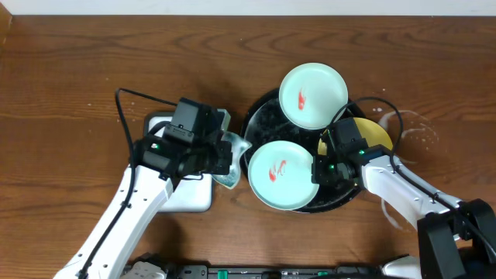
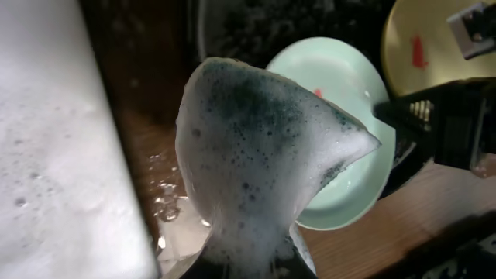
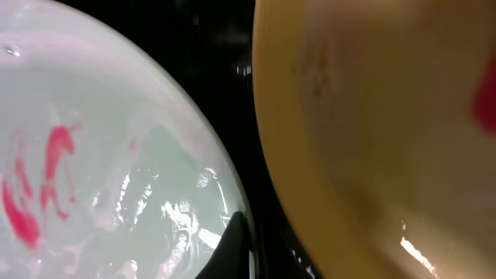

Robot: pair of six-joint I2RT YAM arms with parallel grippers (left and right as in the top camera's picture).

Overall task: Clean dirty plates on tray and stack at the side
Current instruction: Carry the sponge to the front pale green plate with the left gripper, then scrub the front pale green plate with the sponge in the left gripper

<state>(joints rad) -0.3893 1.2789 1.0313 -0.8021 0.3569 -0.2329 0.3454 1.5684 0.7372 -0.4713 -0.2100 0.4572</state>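
The black tray (image 1: 260,116) holds two mint plates with red smears, a far one (image 1: 312,94) and a front one (image 1: 280,174). The yellow plate (image 1: 376,133), also smeared red, lies at the tray's right, partly under my right arm. My left gripper (image 1: 226,155) is shut on a foamy sponge (image 2: 263,139), held just left of the front mint plate (image 2: 345,85). My right gripper (image 1: 322,167) pinches that plate's right rim; one finger (image 3: 240,248) lies on the rim of the plate (image 3: 101,155), next to the yellow plate (image 3: 372,116).
A white rectangular tray (image 1: 186,194) full of suds (image 2: 54,155) sits under my left arm, left of the black tray. Water drops lie on the wood at the right (image 1: 415,132) and by the sponge (image 2: 167,205). Cables trail from both arms.
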